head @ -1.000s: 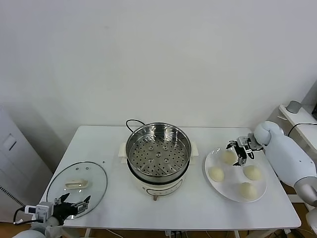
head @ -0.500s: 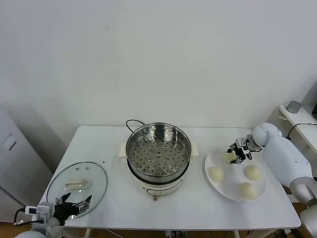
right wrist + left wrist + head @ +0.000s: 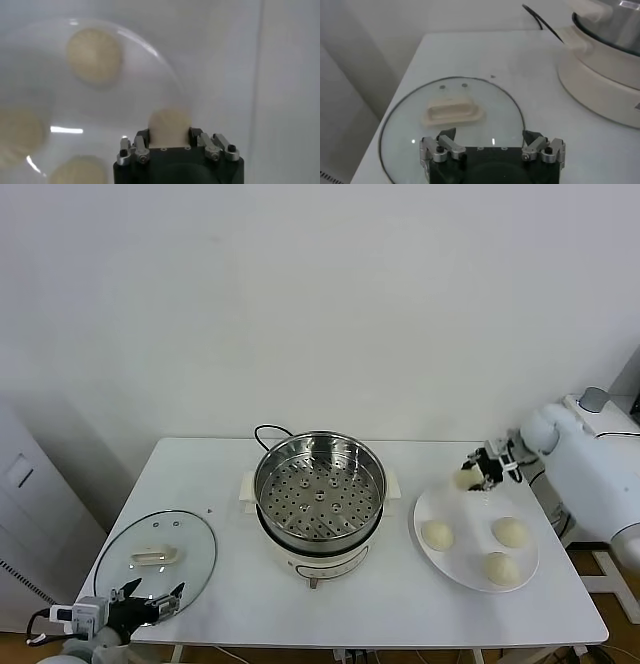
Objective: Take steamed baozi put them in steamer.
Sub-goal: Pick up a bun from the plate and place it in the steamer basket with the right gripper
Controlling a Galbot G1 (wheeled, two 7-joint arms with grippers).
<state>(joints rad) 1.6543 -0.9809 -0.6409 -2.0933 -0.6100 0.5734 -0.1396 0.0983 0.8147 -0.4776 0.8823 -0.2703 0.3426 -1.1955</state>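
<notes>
My right gripper [image 3: 478,471] is shut on a cream-white baozi [image 3: 464,480] and holds it in the air above the far edge of the white plate [image 3: 470,570]. In the right wrist view the baozi [image 3: 169,126] sits between the fingers. Three more baozi lie on the plate: one at the left [image 3: 437,535], one at the right [image 3: 510,532], one at the front [image 3: 501,568]. The steel steamer [image 3: 319,487] stands on its cream cooker base at the table's middle, with nothing in it. My left gripper [image 3: 143,604] is open, low at the table's front left corner.
The round glass lid [image 3: 156,562] with its cream handle [image 3: 452,111] lies flat at the front left, just ahead of my left gripper [image 3: 491,143]. A black cord [image 3: 266,431] runs behind the cooker. The plate lies near the table's right edge.
My right gripper has closed on the far baozi and lifted it off the plate, rising and drawing back a little. The left arm has hardly moved.
</notes>
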